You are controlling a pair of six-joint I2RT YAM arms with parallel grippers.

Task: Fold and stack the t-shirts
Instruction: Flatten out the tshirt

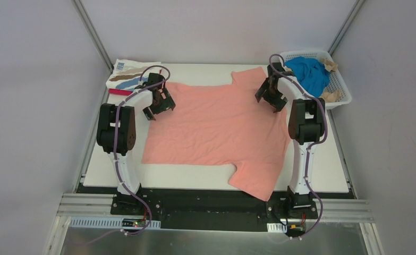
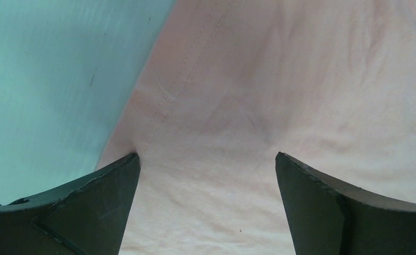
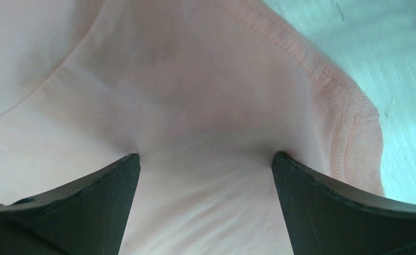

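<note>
A large salmon-pink t-shirt (image 1: 216,127) lies spread flat across the table, one sleeve hanging toward the near edge. My left gripper (image 1: 160,103) is open, its fingertips pressed down on the shirt's far left part (image 2: 248,106) beside a seam. My right gripper (image 1: 269,95) is open too, tips resting on the pink cloth (image 3: 184,106) close to the ribbed collar (image 3: 349,133). A folded white tee with brown and blue brushstrokes (image 1: 127,75) lies at the far left on a magenta one (image 1: 119,92). Blue (image 1: 309,71) and tan (image 1: 330,66) tees fill the basket.
The white plastic lattice basket (image 1: 339,79) stands at the far right corner, just beyond the right arm. Metal frame posts rise at the table's far corners. Bare white tabletop (image 1: 110,170) shows to the left of the pink shirt.
</note>
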